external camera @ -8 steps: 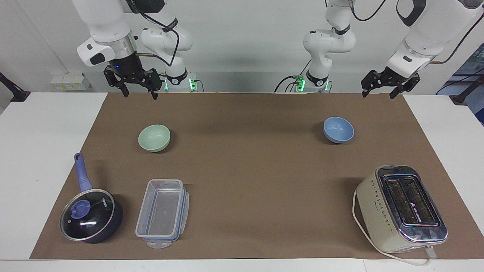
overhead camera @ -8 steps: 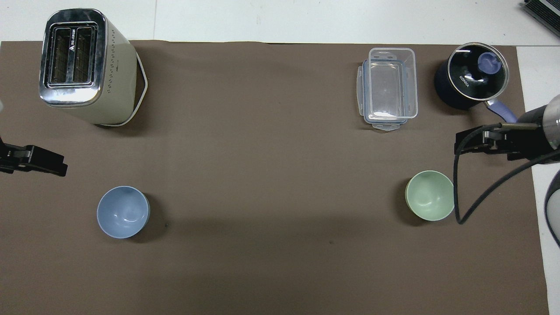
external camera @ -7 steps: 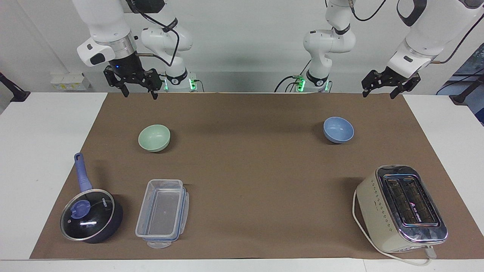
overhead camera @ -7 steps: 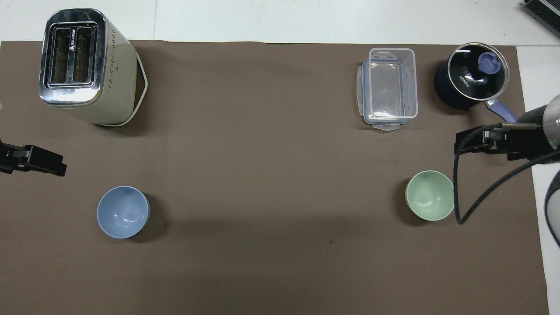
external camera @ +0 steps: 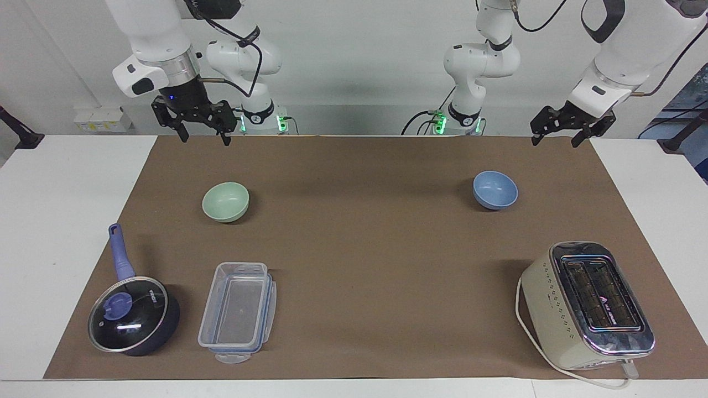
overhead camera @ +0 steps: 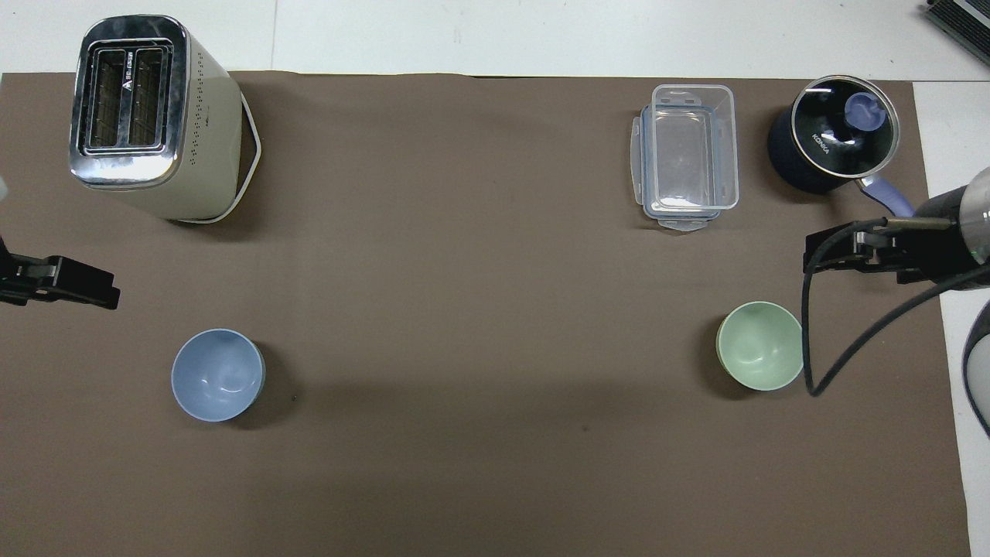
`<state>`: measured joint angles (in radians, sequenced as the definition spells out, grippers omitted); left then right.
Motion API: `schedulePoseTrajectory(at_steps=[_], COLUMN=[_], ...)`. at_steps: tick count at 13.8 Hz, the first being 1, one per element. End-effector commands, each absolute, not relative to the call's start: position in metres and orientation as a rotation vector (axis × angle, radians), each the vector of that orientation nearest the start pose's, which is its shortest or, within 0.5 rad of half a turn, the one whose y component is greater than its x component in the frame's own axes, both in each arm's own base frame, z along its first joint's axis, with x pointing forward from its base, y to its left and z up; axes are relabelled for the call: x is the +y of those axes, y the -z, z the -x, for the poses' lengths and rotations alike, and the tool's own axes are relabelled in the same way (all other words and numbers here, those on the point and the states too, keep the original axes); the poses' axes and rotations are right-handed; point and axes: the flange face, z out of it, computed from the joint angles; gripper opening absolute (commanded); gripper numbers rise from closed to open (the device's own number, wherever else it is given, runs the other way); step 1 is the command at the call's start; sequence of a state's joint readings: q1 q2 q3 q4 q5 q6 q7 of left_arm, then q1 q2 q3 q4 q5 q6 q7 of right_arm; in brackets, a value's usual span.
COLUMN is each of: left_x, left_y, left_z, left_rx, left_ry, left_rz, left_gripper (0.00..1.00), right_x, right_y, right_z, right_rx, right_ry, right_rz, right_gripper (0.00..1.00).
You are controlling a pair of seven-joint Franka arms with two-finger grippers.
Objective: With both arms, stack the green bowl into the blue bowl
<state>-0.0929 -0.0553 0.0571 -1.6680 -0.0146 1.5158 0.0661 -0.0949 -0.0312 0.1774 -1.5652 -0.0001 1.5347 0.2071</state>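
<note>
Right gripper point(external camera: 202, 135) is up in the air over the mat toward the right arm's end, fingers spread wide, nothing between them. Left gripper point(external camera: 556, 138) hangs over the mat toward the left arm's end, fingers apart too, empty.

Across the facing view, starting at the right arm's end:
- dark blue saucepan point(external camera: 134, 315) with glass lid, farthest from the robots, handle pointing toward them
- clear plastic container point(external camera: 238, 310) just beside the saucepan, toward the table's middle
- green bowl point(external camera: 225, 202) upright on the mat, nearer to the robots than the container, well apart from it
- blue bowl point(external camera: 495, 189) upright on the mat toward the left arm's end, well apart from the green bowl, about as near to the robots
- cream toaster point(external camera: 587, 305) farther from the robots than the blue bowl, slots up, cord looping round its base

Neither gripper touches a bowl. Both bowls are empty.
</note>
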Motion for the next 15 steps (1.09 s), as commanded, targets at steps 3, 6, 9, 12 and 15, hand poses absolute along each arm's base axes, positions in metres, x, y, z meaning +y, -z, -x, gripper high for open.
schedulePoseTrajectory(at_steps=[3,6,9,12,15], left_x=[0.019,0.039,0.047,0.045,0.048], left_y=[-0.547,-0.51,-0.469,-0.426,-0.38], left_z=[-0.509,-0.503,-0.494,-0.483,-0.468], left_rx=[0.198,0.245,0.274,0.363,0.374], left_ry=[-0.074,-0.051,0.003,0.021,0.027], left_rz=[3.163,3.165,3.205,3.216,3.214], left_gripper=[1.0,1.0,1.0,1.0,1.0], right_x=[0.045,0.045,0.045,0.045,0.045], right_y=[-0.641,-0.641,-0.641,-0.641,-0.641], right_z=[-0.537,-0.537,-0.537,-0.537,-0.537], right_rx=[0.215,0.217,0.215,0.217,0.217], right_ry=[0.014,0.014,0.014,0.014,0.014], right_rz=[3.118,3.118,3.118,3.118,3.118], right_gripper=[1.0,1.0,1.0,1.0,1.0])
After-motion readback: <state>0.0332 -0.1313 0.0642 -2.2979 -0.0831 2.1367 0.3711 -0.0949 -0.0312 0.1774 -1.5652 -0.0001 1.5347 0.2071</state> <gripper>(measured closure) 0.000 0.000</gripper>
